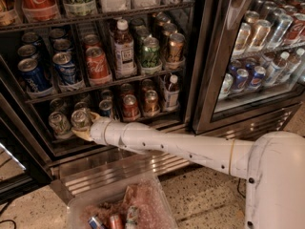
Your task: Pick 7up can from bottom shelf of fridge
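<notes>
Claw (84,128) lower left of frame, on bottom shelf (159,122); upright 7up can (80,118) immediately upper-left, touching; grip state indeterminable.

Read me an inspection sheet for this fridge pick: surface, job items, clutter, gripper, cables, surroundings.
Surface: bottom shelf, the lowest black wire rack of the fridge.
Job's things: 7up can upright at the front left of the shelf, with a similar can to its left.
Clutter: red cans and a small bottle on the same shelf. A clear bin holding cans stands on the floor below.
Gripper: gripper is at the 7up can, with the arm reaching in from the lower right.
Cables: what looks like a dark cord on the floor, lower left.
Surroundings: second cooler with a glass door on the right, and a speckled floor.
</notes>
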{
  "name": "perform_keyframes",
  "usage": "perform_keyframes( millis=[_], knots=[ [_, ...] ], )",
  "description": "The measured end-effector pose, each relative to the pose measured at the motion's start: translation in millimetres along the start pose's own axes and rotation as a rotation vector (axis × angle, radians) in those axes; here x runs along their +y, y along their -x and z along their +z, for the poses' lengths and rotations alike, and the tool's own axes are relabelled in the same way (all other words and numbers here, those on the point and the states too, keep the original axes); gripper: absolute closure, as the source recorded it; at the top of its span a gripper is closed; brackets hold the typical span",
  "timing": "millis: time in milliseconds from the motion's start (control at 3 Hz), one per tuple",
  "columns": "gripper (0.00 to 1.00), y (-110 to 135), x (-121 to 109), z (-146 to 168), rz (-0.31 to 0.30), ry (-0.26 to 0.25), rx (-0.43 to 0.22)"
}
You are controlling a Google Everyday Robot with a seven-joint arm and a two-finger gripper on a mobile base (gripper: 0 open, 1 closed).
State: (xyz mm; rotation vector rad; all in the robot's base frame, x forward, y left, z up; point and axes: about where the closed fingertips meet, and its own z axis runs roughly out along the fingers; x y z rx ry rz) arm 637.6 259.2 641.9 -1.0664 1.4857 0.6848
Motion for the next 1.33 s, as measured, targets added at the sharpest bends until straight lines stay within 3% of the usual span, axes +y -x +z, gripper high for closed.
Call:
perform_keyframes(
  millis=[667, 1000, 1333],
  knots=[
    [1.0, -1, 7, -23, 0.013, -0.001, -0.01],
    [1.0, -8, 33, -76, 0.052, -0.025, -0.01],
    [1.0, -8, 33, -76, 0.052, -0.025, -0.01]
  ],
)
